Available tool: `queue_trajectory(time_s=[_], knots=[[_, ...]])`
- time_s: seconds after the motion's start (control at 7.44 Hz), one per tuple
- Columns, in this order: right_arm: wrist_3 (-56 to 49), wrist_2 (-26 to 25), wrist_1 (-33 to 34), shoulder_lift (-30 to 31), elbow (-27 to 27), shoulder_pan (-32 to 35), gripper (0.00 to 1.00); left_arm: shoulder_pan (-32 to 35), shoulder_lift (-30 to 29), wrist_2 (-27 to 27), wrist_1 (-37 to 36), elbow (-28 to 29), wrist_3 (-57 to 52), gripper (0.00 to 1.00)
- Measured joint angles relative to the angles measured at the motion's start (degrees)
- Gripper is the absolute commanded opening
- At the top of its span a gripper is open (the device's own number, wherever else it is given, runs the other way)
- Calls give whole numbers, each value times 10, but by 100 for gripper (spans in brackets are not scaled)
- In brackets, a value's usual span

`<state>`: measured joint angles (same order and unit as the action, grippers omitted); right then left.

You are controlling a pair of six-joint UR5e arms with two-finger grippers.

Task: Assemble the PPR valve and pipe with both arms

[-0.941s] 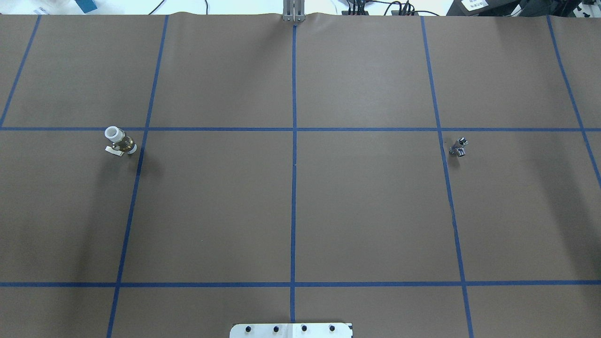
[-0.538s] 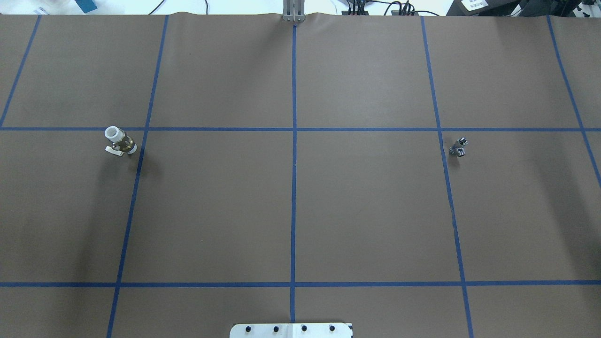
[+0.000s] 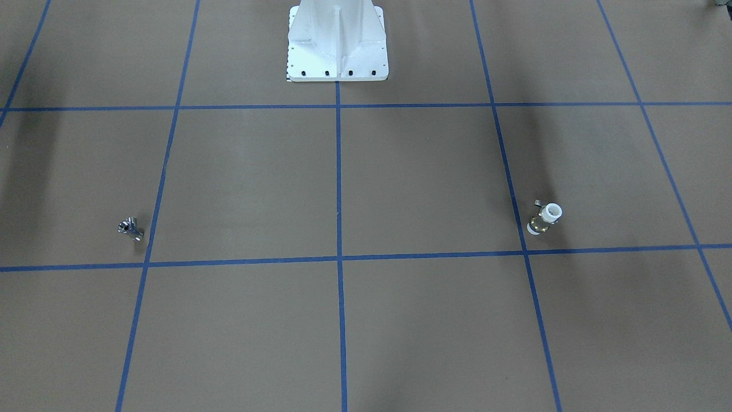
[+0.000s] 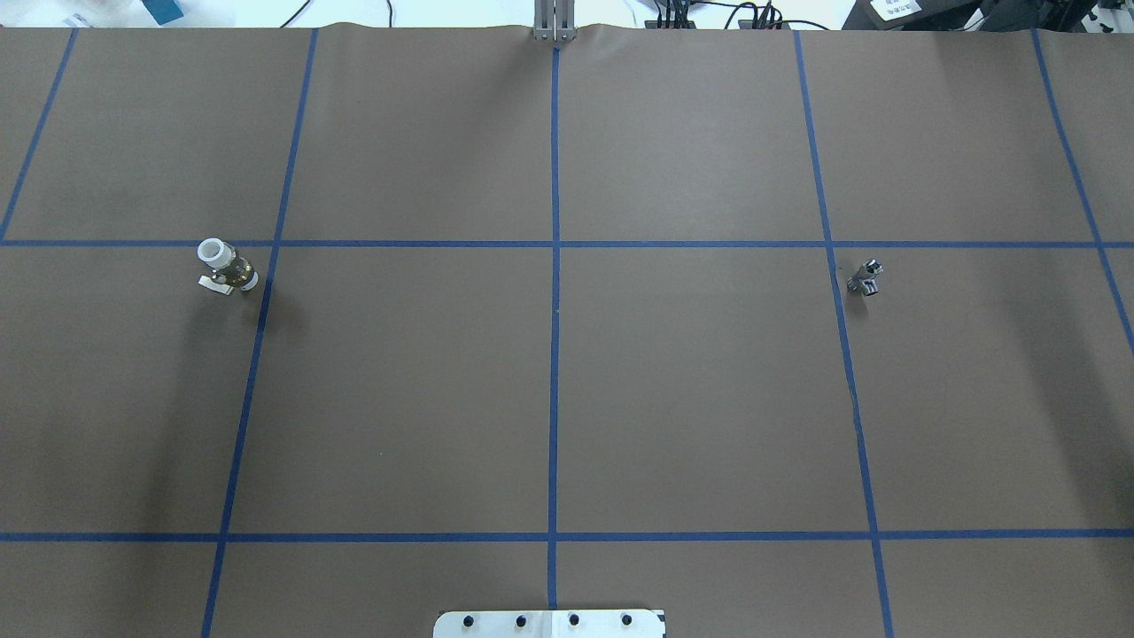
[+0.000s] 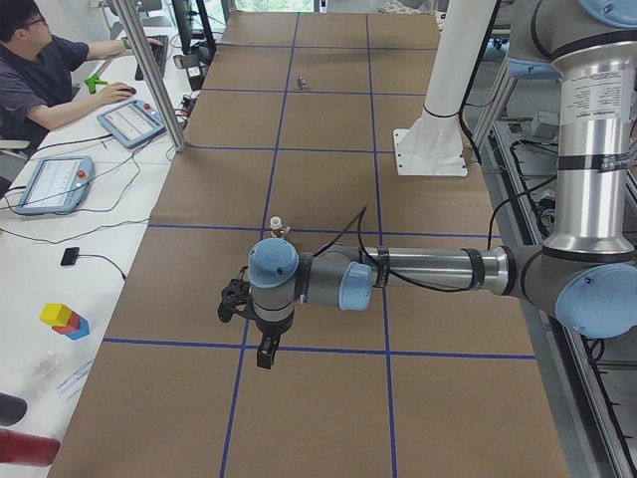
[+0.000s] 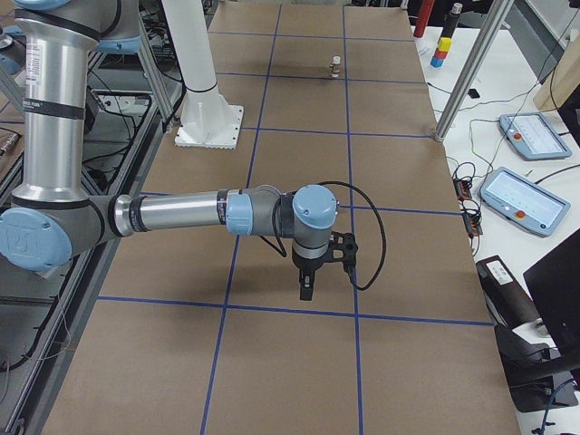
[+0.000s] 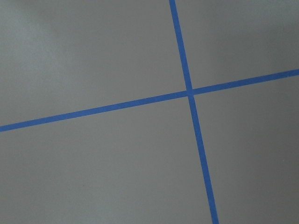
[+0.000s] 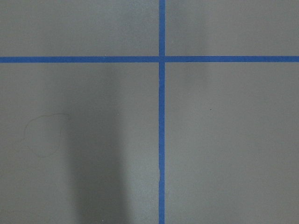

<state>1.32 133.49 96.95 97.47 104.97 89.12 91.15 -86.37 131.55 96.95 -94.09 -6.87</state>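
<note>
The PPR valve point(image 4: 226, 268), with white ends and a brass middle, lies on the brown table at the left; it also shows in the front view point(image 3: 544, 218) and the left side view point(image 5: 278, 227). The pipe point(image 4: 866, 278), a tiny chrome fitting, lies at the right and shows in the front view point(image 3: 130, 228). My left gripper point(image 5: 265, 354) hangs above the table, nearer the table's end than the valve. My right gripper point(image 6: 305, 288) hangs above the table at the other end. I cannot tell whether either is open or shut. Both wrist views show only paper and blue tape.
The white bolted pedestal point(image 3: 337, 46) stands at the robot's edge of the table. Blue tape lines point(image 4: 555, 266) split the brown paper into squares. An operator point(image 5: 40, 70) sits at a side desk with tablets point(image 5: 129, 121).
</note>
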Motion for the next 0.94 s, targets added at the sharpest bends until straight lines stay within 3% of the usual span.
queue_trajectory(time_s=[0.54, 0.94], knots=[[1, 0, 0, -2, 2, 0, 100, -26, -26, 1, 25, -12, 3, 100], [1, 0, 0, -8, 5, 0, 100, -120, -68, -1, 26, -22, 112, 100]])
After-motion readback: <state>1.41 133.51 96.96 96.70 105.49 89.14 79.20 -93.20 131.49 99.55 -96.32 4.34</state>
